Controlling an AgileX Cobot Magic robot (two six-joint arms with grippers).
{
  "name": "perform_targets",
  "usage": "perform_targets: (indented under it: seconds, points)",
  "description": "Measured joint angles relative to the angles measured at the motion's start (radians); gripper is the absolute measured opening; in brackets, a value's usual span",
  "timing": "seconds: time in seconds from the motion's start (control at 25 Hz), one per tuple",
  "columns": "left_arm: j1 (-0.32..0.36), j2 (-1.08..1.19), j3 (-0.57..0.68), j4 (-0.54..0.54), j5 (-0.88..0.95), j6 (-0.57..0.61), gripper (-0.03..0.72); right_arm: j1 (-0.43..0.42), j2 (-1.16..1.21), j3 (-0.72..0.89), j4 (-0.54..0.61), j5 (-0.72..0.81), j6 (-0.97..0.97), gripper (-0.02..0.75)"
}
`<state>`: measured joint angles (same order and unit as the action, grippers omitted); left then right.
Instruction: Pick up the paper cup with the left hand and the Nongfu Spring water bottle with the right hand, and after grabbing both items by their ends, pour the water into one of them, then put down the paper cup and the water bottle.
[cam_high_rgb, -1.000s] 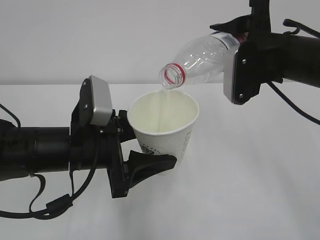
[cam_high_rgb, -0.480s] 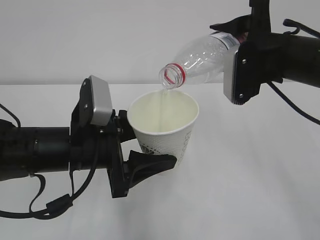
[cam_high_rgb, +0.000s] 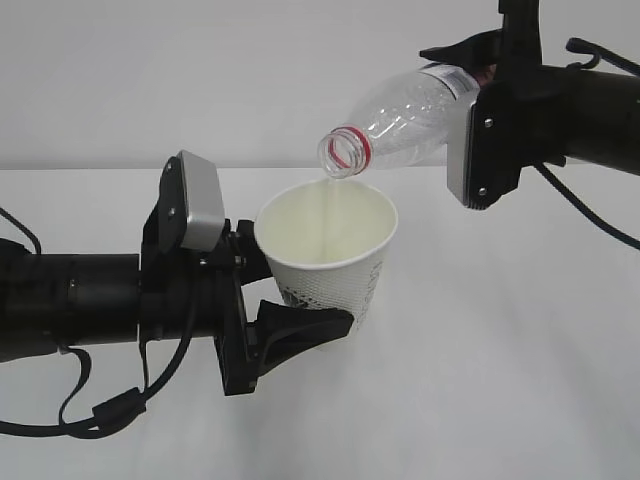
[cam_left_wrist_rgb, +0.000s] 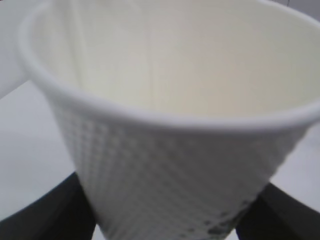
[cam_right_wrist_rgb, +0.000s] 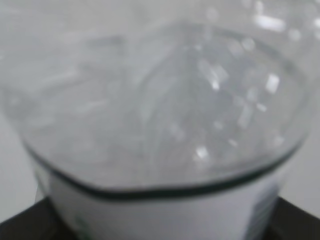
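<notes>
While the right black gripper (cam_high_rgb: 478, 70) clamps the tilted clear ribbed bottle (cam_high_rgb: 400, 115) (upper right), hold its mouth over the white dotted paper cup (cam_high_rgb: 330, 262), gripped mid-frame by the left gripper (cam_high_rgb: 290, 300).

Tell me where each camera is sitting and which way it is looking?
Exterior view: sits in front, looking down at a slant across the white table; shows both black arms, the left hand holding the paper cup, the right hand tilting the bottle.
Left wrist view: sits on the left arm, looking at the cup up close; dark fingers at the bottom corners.
Right wrist view: sits on the right arm, looking along the bottle; dark fingers below.
Shared: cup and bottle each appear in the exterior view too.
</notes>
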<state>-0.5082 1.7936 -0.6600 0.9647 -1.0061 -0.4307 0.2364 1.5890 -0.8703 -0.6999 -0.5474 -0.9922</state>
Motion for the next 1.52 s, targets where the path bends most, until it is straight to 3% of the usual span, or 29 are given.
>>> perform_targets:
  seconds: [1.52]
  points:
    - [-0.036, 0.0, 0.0, -0.003, 0.0, -0.001, 0.549, 0.0, 0.0, -0.001, -0.004, -0.013, -0.005, 0.477]
